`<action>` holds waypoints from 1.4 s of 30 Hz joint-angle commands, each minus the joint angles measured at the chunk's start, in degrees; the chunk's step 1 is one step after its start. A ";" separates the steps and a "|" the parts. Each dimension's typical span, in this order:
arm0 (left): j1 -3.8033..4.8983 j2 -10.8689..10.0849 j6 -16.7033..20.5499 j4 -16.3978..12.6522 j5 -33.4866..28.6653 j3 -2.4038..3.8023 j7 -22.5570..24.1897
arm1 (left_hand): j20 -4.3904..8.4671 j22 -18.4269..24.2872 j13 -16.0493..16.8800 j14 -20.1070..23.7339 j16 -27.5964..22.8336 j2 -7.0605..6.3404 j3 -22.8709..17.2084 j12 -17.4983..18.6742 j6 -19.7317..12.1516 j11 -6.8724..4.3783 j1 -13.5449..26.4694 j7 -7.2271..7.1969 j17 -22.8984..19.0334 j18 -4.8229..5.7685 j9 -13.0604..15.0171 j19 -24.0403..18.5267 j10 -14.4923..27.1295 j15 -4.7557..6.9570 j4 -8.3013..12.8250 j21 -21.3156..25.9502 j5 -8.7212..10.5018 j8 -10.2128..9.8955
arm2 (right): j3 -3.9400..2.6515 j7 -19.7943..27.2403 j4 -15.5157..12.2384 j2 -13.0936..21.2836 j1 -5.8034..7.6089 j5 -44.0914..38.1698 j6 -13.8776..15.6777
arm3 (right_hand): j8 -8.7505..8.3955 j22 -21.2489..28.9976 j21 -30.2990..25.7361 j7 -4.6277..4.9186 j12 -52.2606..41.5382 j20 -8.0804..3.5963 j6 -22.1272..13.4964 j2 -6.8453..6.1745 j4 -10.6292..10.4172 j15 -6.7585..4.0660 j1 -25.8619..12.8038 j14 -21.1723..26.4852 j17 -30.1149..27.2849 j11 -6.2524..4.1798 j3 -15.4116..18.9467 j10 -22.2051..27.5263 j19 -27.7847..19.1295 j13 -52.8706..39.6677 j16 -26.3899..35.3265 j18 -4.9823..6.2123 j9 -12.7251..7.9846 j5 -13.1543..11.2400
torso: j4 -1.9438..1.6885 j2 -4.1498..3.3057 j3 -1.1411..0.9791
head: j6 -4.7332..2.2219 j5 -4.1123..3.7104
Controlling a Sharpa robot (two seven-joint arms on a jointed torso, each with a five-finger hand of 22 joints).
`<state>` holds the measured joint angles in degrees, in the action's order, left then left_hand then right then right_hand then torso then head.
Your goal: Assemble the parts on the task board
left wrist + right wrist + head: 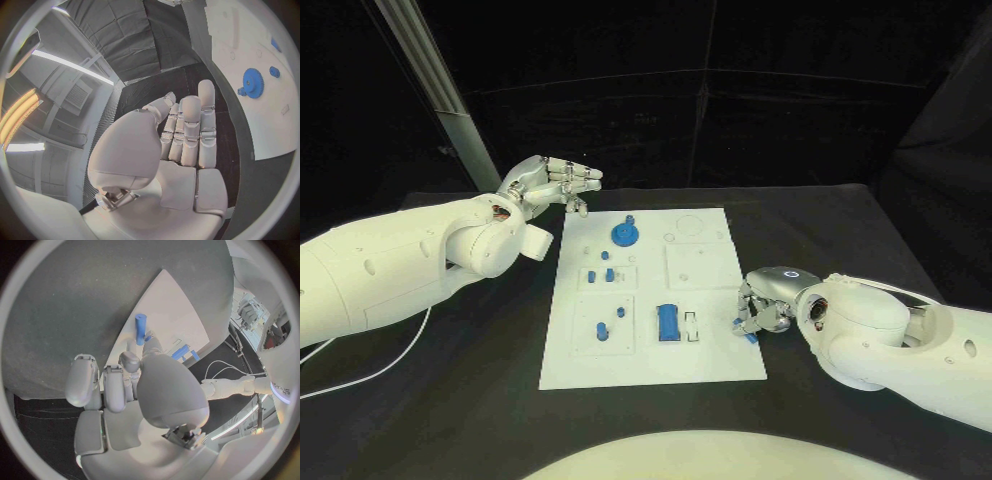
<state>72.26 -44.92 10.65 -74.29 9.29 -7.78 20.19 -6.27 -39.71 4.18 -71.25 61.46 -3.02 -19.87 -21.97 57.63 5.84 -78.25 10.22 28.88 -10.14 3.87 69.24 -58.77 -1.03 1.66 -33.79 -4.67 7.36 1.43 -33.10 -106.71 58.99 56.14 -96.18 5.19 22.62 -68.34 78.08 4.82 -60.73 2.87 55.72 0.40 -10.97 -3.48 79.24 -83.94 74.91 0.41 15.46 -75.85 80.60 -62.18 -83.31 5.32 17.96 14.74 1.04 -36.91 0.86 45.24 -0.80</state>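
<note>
A white task board [718,365] lies in the middle of the black worktop [473,400], its long side running away from the robot. Several blue parts sit on it: a round gear-like disc [627,233] near the far end, small pegs [600,272] on the left side at the middle, more small pegs [609,325] nearer the robot, and a longer rectangular block [671,323] near the centre of the near half.

The left robot hand [548,186] hovers beyond the far left corner of the board, above the worktop and apart from the board. Its fingers [190,125] are stretched out close side by side, and it holds nothing. In the left wrist view the blue disc [252,82] shows on the board past the fingertips, with a small blue piece [274,71] just beside it.

The right robot hand [762,305] is at the right edge of the board, about level with the rectangular block. Its fingers curl downward, and a small blue peg [751,337] shows at the fingertips just at the board's edge. In the right wrist view a blue cylinder [140,328] stands up between the thumb and a fingertip, pinched there over the white board [169,305]. Two further blue pieces [182,352] lie on the board beyond the thumb.
</note>
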 commanded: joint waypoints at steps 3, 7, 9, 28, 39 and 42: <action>0.08 -0.02 -0.66 -0.03 -0.10 0.01 0.11 | -0.27 0.07 -0.09 0.41 -0.34 0.20 -0.29 -0.18 -0.25 0.03 -0.43 -0.06 -0.06 -0.33 -0.01 0.00 0.35 0.14 0.01 0.29 -0.14 0.37 | 0.05 -0.87 -0.63 0.41 -0.01 -2.33 -1.96 | -0.14 0.08 -0.10 0.18 0.26 -0.13 -0.26 -0.15 -0.19 -0.03 -0.43 -3.75 3.81 0.04 0.55 0.27 -0.36 0.03 0.44 -0.88 0.24 -0.33 | 0.02 -0.05 -0.03 | -0.05 -0.15; 0.07 -0.02 -0.67 0.01 -0.10 0.01 0.10 | -0.27 0.07 -0.09 0.41 -0.34 0.20 -0.29 -0.18 -0.25 0.03 -0.43 -0.06 -0.06 -0.33 -0.01 0.00 0.35 0.14 0.01 0.29 -0.14 0.37 | 0.05 -0.96 -1.07 0.56 -0.01 -2.42 -2.31 | -0.13 0.09 -0.13 0.15 0.28 -0.10 -0.28 -0.23 -0.48 -0.02 -0.99 -3.75 3.79 0.04 0.90 0.28 -0.37 0.03 0.48 -0.87 0.44 -0.36 | 0.00 -0.04 -0.03 | -0.06 -0.15; 0.07 -0.01 -0.67 0.01 -0.10 0.01 0.10 | -0.27 0.07 -0.09 0.41 -0.34 0.20 -0.29 -0.18 -0.25 0.03 -0.43 -0.06 -0.06 -0.33 -0.01 0.00 0.35 0.14 0.01 0.29 -0.14 0.37 | 0.05 -1.00 -1.20 0.61 -0.01 -2.44 -2.33 | -0.14 0.12 -0.16 0.14 0.28 -0.09 -0.30 -0.26 -0.69 -0.02 -1.32 -3.74 3.75 0.04 1.08 0.29 -0.39 0.02 0.51 -0.87 0.55 -0.46 | -0.01 -0.03 -0.02 | -0.02 -0.19; 0.04 0.09 -0.75 0.15 -0.10 0.00 0.08 | -0.28 0.09 -0.10 0.45 -0.37 0.16 -0.43 -0.23 -0.28 0.05 -0.39 -0.05 -0.16 -0.32 -0.01 0.02 0.40 0.12 0.04 0.33 -0.13 0.42 | 0.05 -1.26 -2.01 1.11 -0.02 -3.07 -4.65 | 0.25 -0.17 -0.14 -0.46 0.32 -0.43 0.63 1.79 0.05 -0.47 2.16 -3.78 3.80 -0.53 -0.84 0.30 -0.22 -0.20 0.63 -0.90 2.21 0.36 | -0.05 -0.05 0.00 | -0.07 -0.44; 0.03 0.18 -0.75 0.23 -0.10 0.00 0.05 | -0.28 0.10 -0.11 0.48 -0.39 0.17 -0.51 -0.25 -0.30 0.05 -0.42 -0.05 -0.21 -0.32 -0.01 0.03 0.43 0.12 0.08 0.34 -0.13 0.43 | 0.05 -1.31 -1.59 0.43 -0.03 -3.01 -7.75 | -1.16 -0.50 -0.02 -0.72 1.20 -0.69 1.57 3.29 1.54 -0.71 4.81 -3.83 4.09 -0.81 -3.08 0.35 -0.07 0.34 0.52 -0.98 1.94 -1.63 | -0.08 -0.02 0.03 | -0.04 -0.42; 0.03 0.21 -0.76 0.23 -0.10 0.00 0.04 | -0.28 0.10 -0.11 0.48 -0.39 0.17 -0.51 -0.25 -0.30 0.05 -0.42 -0.05 -0.21 -0.32 -0.01 0.03 0.43 0.12 0.08 0.34 -0.13 0.43 | 0.06 -1.33 -1.51 0.23 -0.03 -3.05 -7.26 | -1.69 -0.55 -0.01 -0.75 1.40 -0.72 1.87 3.63 1.75 -0.74 5.21 -3.82 4.06 -0.85 -3.64 0.34 -0.05 0.45 0.56 -1.00 1.77 -2.21 | -0.07 -0.04 0.02 | -0.04 -0.40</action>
<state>72.22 -44.77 10.58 -74.06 9.29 -7.80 20.10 -6.27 -39.66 4.14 -71.04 61.46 -3.02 -20.02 -21.97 57.64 5.84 -78.25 10.22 28.73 -10.15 3.87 69.24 -58.77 -0.82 1.82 -33.79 -4.67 7.59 1.26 -34.24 -108.45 59.29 56.29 -99.06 -0.14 21.06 -68.81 78.08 4.13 -59.68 2.50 57.30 3.81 -9.15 -3.89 83.86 -83.94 74.91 0.00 12.02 -75.42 80.66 -61.77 -82.80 5.32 19.92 12.79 0.92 -36.95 0.88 45.20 -1.25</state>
